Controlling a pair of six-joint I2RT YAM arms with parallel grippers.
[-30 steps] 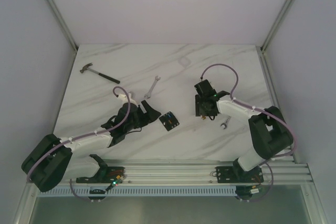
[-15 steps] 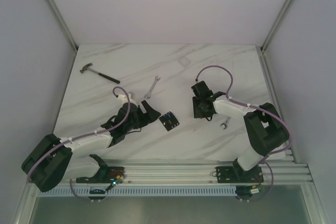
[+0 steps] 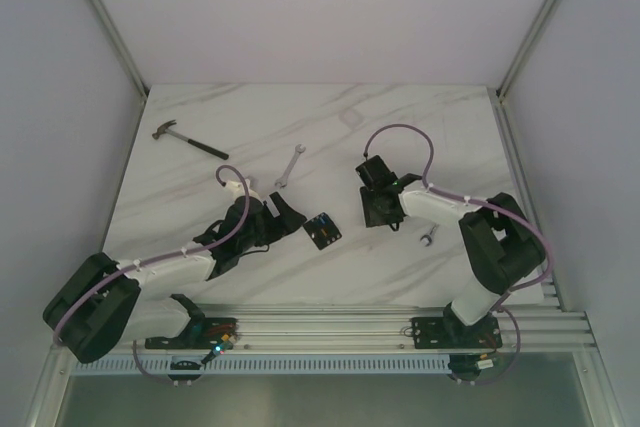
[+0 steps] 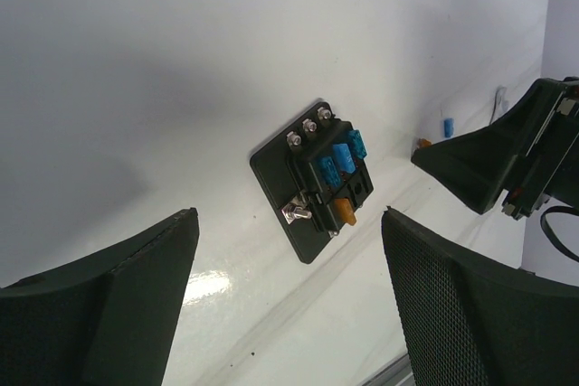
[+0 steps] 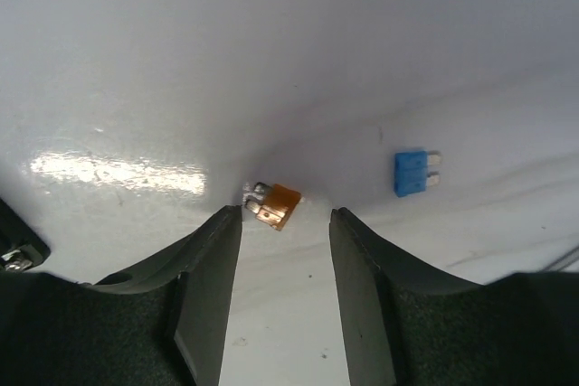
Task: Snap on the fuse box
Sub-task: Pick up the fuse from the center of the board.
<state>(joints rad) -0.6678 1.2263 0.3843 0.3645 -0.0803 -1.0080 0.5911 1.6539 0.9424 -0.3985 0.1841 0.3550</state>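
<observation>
At the near edge a metal rail (image 3: 340,329) carries both arm bases. From there the left arm (image 3: 190,262) lies low over the marble surface (image 3: 400,137), reaching toward the middle. The left jaws are spread wide and grip nothing; their two mesh-faced fingers (image 4: 118,305) frame bare surface in the left wrist view.

Just ahead of them, apart from both fingers, the fuse box (image 3: 322,230) lies flat with its fuse face up, between the two arms and nearer the left one. It sits skewed to the surface edges. In the left wrist view its long axis runs diagonally: the end with three silver screws points up-left, away from the camera, and the other end points down-right. Blue fuses and one amber fuse stand in its slots, and a single silver terminal sticks out of its left side.

Beyond it the right arm (image 3: 440,205) bends in from the right. The right jaws are slightly parted and clamp nothing; a loose amber fuse (image 5: 276,205) lies on the surface in the gap at the tips of their fingers (image 5: 213,287), with a loose blue fuse (image 5: 412,173) near it to the right. A small wrench (image 3: 427,237) lies beside that arm.

Farther back lie a longer wrench (image 3: 289,167) and, far left, a hammer (image 3: 185,139).
</observation>
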